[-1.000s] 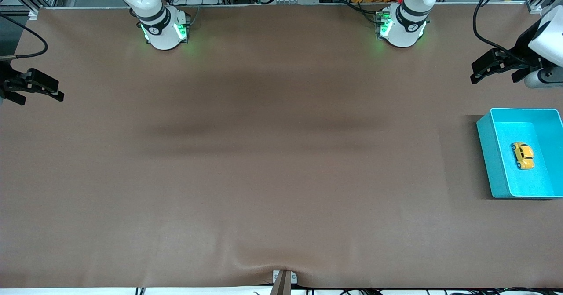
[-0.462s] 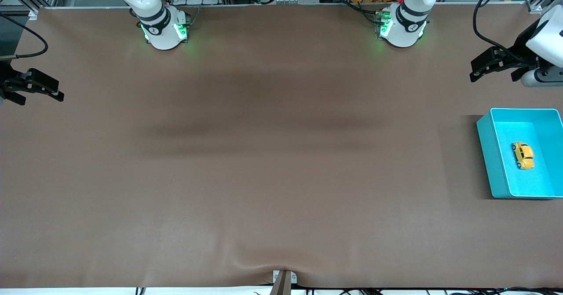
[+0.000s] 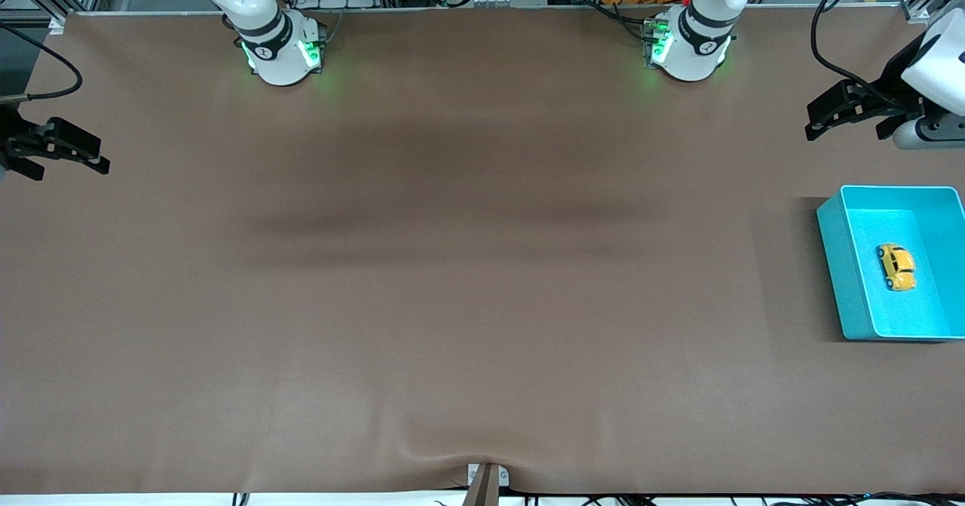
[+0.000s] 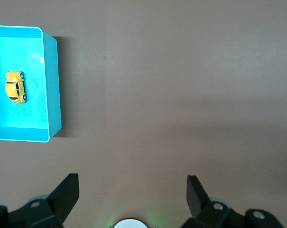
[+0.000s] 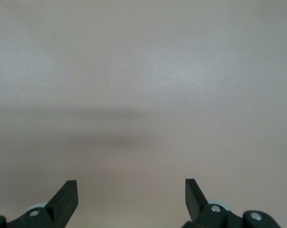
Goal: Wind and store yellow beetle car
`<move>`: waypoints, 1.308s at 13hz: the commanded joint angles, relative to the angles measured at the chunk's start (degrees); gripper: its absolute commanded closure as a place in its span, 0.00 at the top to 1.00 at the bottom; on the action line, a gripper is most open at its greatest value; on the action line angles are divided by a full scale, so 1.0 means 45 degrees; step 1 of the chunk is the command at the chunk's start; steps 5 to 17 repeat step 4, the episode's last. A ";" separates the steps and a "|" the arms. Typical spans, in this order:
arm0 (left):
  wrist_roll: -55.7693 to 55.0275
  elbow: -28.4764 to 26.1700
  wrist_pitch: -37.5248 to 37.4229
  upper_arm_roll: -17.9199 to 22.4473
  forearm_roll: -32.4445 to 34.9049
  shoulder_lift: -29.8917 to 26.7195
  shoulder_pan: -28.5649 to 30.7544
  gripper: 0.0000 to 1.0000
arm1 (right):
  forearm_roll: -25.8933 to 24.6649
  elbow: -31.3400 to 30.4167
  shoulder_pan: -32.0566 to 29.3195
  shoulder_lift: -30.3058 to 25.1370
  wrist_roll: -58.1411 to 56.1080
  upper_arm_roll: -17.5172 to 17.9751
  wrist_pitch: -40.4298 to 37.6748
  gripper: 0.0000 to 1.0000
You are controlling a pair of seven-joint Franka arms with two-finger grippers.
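Note:
The yellow beetle car [image 3: 896, 267] lies in the turquoise bin [image 3: 838, 265] at the left arm's end of the table; both also show in the left wrist view, the car [image 4: 15, 87] in the bin [image 4: 52, 85]. My left gripper [image 3: 848, 110] is open and empty, up in the air over bare table beside the bin; its jaws stand wide apart in the left wrist view [image 4: 132, 194]. My right gripper [image 3: 64, 151] is open and empty, waiting over the right arm's end of the table, with only bare table between its jaws [image 5: 131, 197].
A brown mat [image 3: 452, 265] covers the whole table. The two arm bases [image 3: 280, 50] [image 3: 687, 46] stand along the table's farthest edge from the front camera. A small metal bracket [image 3: 486, 479] sits at the nearest edge.
My left gripper has held still. The car, the bin and the right arm have not moved.

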 commanded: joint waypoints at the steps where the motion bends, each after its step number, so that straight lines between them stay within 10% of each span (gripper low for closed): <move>1: 0.0179 0.0267 -0.0254 -0.0002 -0.0216 0.0090 0.0065 1.00 | -0.0102 0.0066 -0.0117 -0.0028 -0.0111 0.0106 -0.0011 1.00; 17: 0.0120 0.0287 -0.0254 -0.0002 -0.0196 0.0090 0.0065 1.00 | -0.0102 0.0066 -0.0117 -0.0009 -0.0111 0.0106 0.0028 1.00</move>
